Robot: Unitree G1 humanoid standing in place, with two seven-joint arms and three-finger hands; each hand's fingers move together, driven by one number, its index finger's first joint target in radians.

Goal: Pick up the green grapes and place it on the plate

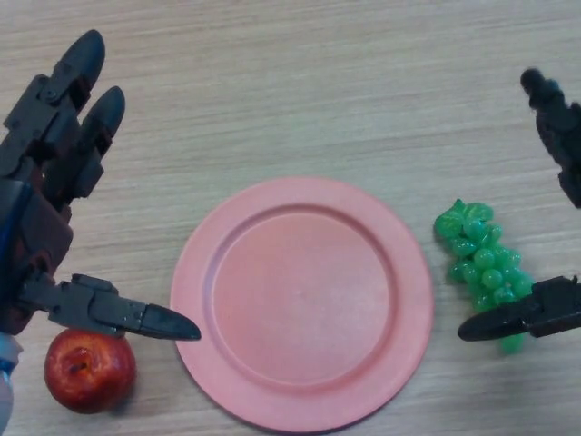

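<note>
A bunch of green grapes (485,265) lies on the wooden table just right of the pink plate (304,300). The plate is bare. My right hand (556,127) comes in at the right edge, open, its thumb (522,316) well above the near end of the grapes and its fingers beyond the far end. The grapes show in the gap between them. My left hand (45,195) is open at the left, its thumb (136,315) pointing at the plate's left rim.
A red apple (89,369) sits at the bottom left, partly under my left thumb and close to the plate's left rim. The wooden table (300,82) stretches out behind the plate.
</note>
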